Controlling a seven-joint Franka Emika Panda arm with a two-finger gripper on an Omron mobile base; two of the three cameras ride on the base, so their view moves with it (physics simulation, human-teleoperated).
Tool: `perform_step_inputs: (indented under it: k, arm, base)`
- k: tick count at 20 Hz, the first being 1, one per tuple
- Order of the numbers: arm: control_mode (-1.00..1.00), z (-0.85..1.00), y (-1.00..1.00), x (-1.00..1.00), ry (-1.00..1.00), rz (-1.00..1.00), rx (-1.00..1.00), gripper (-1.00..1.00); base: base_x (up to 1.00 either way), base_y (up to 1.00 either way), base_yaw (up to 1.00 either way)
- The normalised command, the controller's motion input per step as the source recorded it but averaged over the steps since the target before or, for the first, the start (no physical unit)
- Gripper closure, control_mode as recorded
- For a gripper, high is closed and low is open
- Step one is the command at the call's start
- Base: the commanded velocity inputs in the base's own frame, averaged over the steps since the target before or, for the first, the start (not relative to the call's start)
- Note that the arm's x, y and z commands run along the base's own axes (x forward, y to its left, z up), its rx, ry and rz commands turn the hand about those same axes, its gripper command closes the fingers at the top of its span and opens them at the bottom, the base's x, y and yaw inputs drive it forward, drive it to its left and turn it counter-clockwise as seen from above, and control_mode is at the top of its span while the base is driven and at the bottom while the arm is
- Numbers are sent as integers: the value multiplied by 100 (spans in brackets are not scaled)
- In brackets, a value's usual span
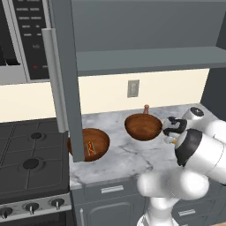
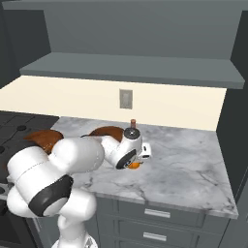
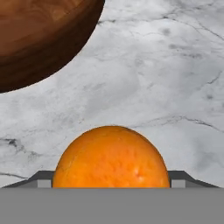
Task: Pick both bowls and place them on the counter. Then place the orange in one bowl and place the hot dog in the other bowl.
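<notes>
orange (image 3: pixel 111 157) sits between the pincer's (image 3: pixel 111 183) spread tips.

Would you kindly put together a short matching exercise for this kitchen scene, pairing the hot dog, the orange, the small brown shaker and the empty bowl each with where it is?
Things:
1. hot dog
2. orange
3. shaker
4. empty bowl

Places:
A. upright on the counter behind a bowl, towards the wall
B. lying inside the bowl nearest the stovetop
C. on the marble between the fingertips of the gripper
D. on the counter to the left of the orange, nothing in it

Pairs: 1-B, 2-C, 3-A, 4-D
</notes>
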Motion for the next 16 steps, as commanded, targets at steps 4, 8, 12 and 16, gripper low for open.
perform_step_inputs:
  k: [4, 8, 12, 16]
  arm:
    - [-100, 90, 15, -40, -15, 0, -1, 100]
    - [-100, 99, 44, -12, -11, 1, -5, 100]
    - [-100, 91, 59, 0, -3, 0, -6, 100]
    - [-100, 64, 55, 9, 0, -1, -6, 100]
  base:
    - [0, 0, 0]
    - [0, 0, 0]
    - [0, 0, 0]
    - [0, 0, 0]
